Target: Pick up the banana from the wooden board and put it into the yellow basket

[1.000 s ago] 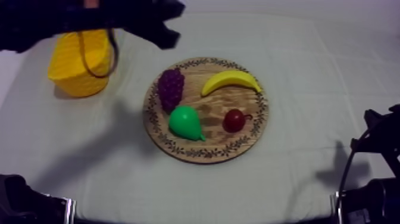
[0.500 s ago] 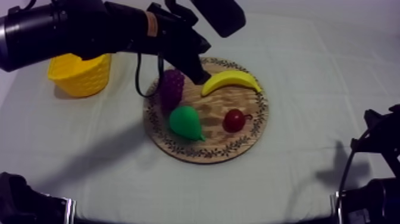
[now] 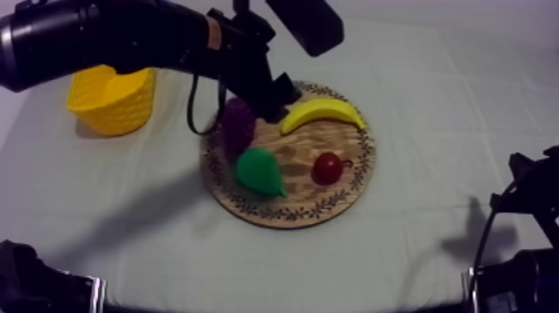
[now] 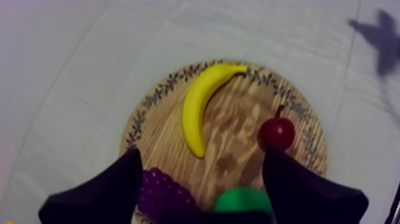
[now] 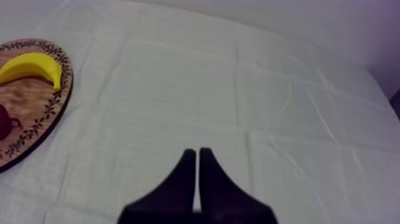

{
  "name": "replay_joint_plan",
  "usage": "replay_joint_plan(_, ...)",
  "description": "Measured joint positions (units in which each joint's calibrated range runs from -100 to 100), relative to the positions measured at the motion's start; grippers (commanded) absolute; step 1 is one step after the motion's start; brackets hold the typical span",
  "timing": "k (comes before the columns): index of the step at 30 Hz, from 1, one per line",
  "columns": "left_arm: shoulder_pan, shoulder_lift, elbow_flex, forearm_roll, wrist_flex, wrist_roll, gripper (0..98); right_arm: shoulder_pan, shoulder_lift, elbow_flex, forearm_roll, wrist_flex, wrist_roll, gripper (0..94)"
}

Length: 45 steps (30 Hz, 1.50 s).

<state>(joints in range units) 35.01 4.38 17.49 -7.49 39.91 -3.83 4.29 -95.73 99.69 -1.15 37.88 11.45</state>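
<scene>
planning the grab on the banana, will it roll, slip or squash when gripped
The banana looks like smooth moulded toy fruit, so probably stiff, light and a bit slippery. Its curve lies flat on the wooden board, so it should pivot rather than roll if nudged. The open left gripper hangs near one end; gripped there, it may swing.

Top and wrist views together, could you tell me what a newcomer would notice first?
The open left hand hangs over the wooden board by one end of the banana, with grapes, a pear and a small red fruit. The yellow basket stands at the left of the table.
</scene>
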Motion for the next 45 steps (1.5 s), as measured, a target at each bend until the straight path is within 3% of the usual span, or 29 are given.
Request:
replay_joint_plan(5, 0.19, 1.21, 3.25, -2.19, -4.52, 1.48, 69.7, 0.00, 0.00, 0.00, 0.00, 0.00, 0.00, 0.3)
replay_joint_plan(8, 0.21, 2.09, 2.74, -2.30, -4.92, 2.79, 70.4, 0.00, 0.00, 0.00, 0.00, 0.00, 0.00, 0.3)
replay_joint_plan(19, -0.13, 8.01, -2.81, -2.45, -1.71, 2.46, 70.2, 0.00, 0.00, 0.00, 0.00, 0.00, 0.00, 0.3)
replay_joint_plan(30, -1.52, 20.80, -16.75, -0.05, 8.87, -1.31, 69.7, 0.00, 0.00, 0.00, 0.00, 0.00, 0.00, 0.3)
replay_joint_plan(45, -3.04, 40.55, -42.67, 0.05, 29.36, -2.29, 69.1, 0.00, 0.00, 0.00, 0.00, 0.00, 0.03, 0.3)
